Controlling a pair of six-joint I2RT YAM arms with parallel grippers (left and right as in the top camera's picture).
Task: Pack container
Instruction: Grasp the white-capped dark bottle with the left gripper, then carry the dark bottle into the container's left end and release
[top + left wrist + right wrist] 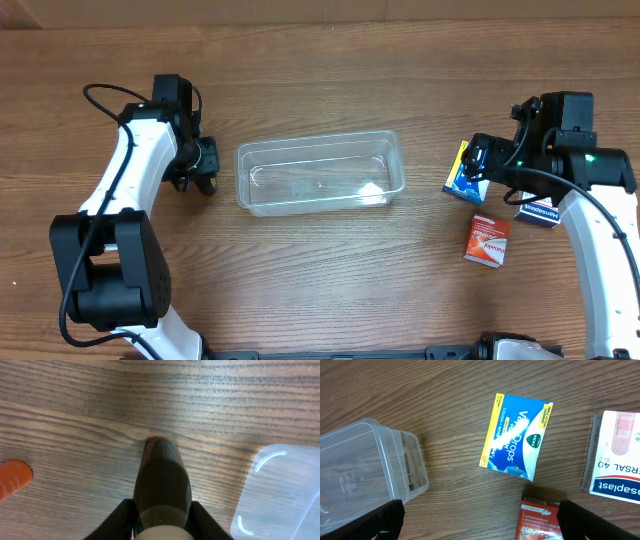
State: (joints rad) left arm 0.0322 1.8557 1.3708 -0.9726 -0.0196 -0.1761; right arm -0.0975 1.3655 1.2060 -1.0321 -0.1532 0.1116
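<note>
The clear plastic container (320,175) stands empty in the middle of the table; it also shows in the left wrist view (280,492) and the right wrist view (360,465). My left gripper (197,166) is just left of the container. It is shut on a dark brown bottle with a white cap (162,477), whose base is down near the wood. My right gripper (482,160) is open wide and empty (480,515), hovering over a blue and yellow cough-drop box (516,435), which lies right of the container in the overhead view (460,175).
A red box (488,241) lies on the table in front of the blue box and shows in the right wrist view (540,520). A white and blue bandage box (538,212) lies at the far right (615,455). An orange object (14,479) lies left of the bottle.
</note>
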